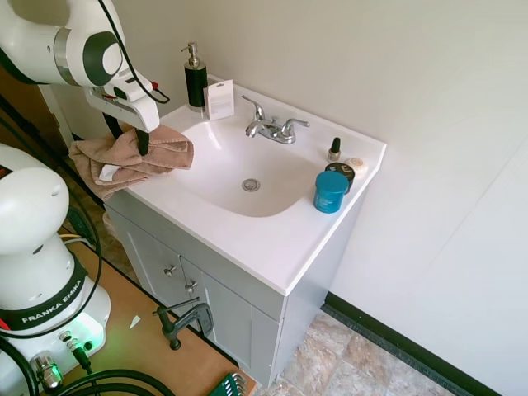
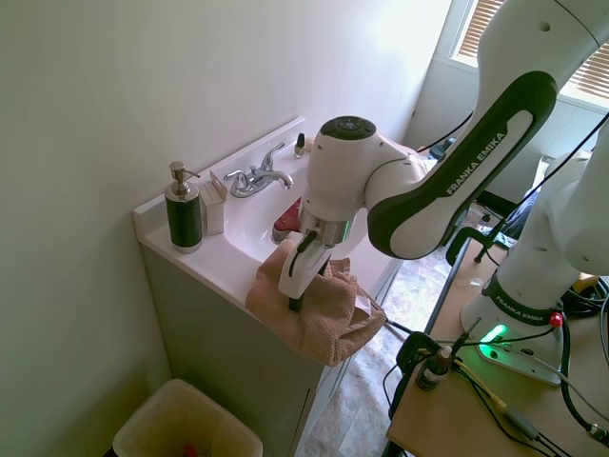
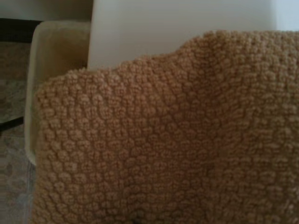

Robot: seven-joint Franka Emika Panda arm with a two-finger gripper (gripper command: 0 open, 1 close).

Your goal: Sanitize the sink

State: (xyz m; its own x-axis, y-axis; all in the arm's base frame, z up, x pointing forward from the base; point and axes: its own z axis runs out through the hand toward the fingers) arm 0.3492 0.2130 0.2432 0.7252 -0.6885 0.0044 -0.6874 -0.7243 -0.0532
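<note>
Brown towel (image 1: 132, 158) hiding hand's (image 1: 142, 147) fingertips

Sink (image 1: 272, 239): glossy white, grey cabinet doors. Towel (image 1: 157, 153): tan-brown, nubby weave. Soap dispenser (image 1: 195, 81): black, silver pump. Jar (image 1: 331, 191): teal.

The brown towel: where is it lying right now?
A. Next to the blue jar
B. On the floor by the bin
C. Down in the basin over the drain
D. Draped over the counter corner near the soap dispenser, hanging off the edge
D. The brown towel lies over the corner of the sink top, on the side of the soap dispenser, and hangs over the edge, with the gripper pressed into it.
</note>
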